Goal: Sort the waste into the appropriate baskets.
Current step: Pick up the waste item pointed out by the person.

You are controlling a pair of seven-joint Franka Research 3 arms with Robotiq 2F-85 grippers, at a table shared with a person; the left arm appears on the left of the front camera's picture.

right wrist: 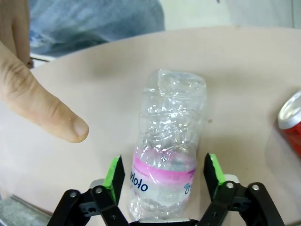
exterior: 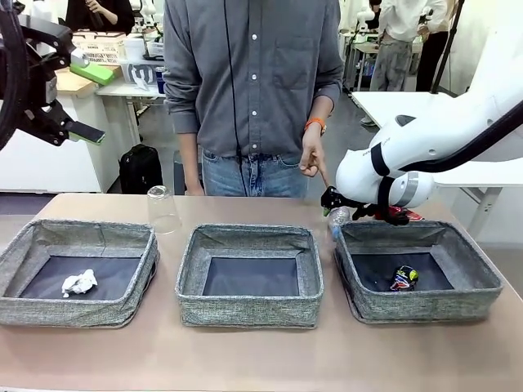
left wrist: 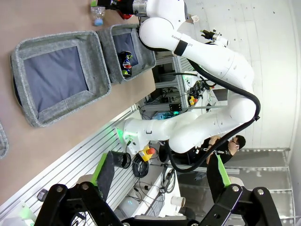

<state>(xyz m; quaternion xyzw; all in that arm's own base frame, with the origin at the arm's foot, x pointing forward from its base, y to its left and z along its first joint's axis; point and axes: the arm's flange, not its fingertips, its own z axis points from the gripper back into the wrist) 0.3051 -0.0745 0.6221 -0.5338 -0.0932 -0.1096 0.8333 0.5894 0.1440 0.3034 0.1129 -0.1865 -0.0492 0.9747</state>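
Now at the grasp: the right tool [right wrist: 164,172] straddles the clear water bottle [right wrist: 169,141], its green pads spread either side of the pink label and not yet touching. The bottle lies flat on the surface [right wrist: 244,70], just behind the right basket [exterior: 425,306], near a crushed red can [right wrist: 292,123]. Its long axis runs along the fingers, crumpled end pointing away. Closing should be gentle and centred, since thin plastic probably buckles. The left tool [left wrist: 162,172] hangs spread, empty.
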